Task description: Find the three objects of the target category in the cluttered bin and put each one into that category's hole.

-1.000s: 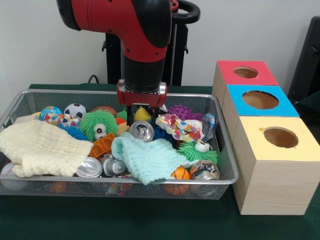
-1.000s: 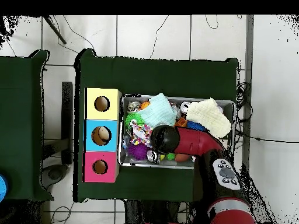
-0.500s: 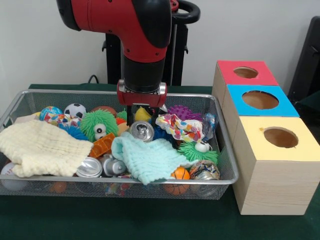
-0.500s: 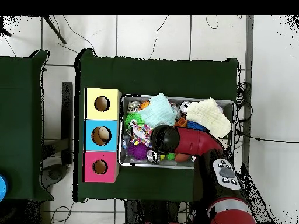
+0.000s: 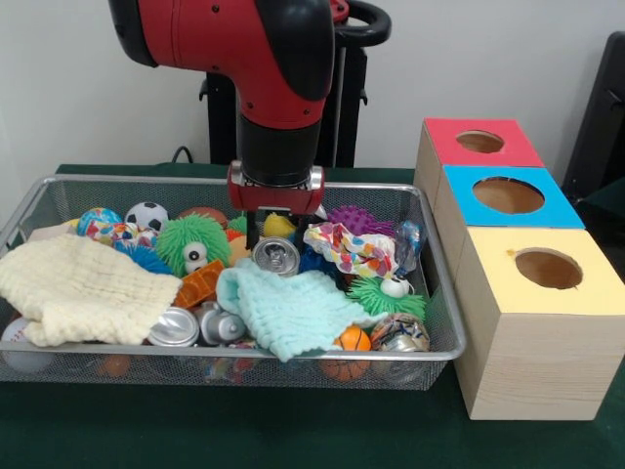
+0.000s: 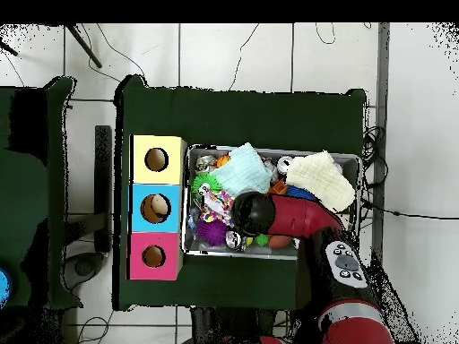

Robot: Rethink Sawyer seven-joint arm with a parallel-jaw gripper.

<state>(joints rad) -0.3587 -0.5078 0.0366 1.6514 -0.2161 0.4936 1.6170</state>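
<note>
A wire bin holds a jumble of toys, cans and cloths. My gripper hangs low at the bin's back middle, open. A yellow toy shows between the fingers; contact with it cannot be made out. Just in front of it a tilted silver can lies on the pile. Two more cans lie near the front wall. Right of the bin stand the red box, blue box and yellow box, each with a round hole. In the overhead view the arm covers the gripper.
A cream cloth fills the bin's left front and a light blue cloth the middle. Around them sit a green fuzzy toy, a soccer ball, a purple spiky ball and a small basketball.
The arm has shifted very slightly down in the front view. The gripper stays over the same spot and nothing in the bin has moved.
</note>
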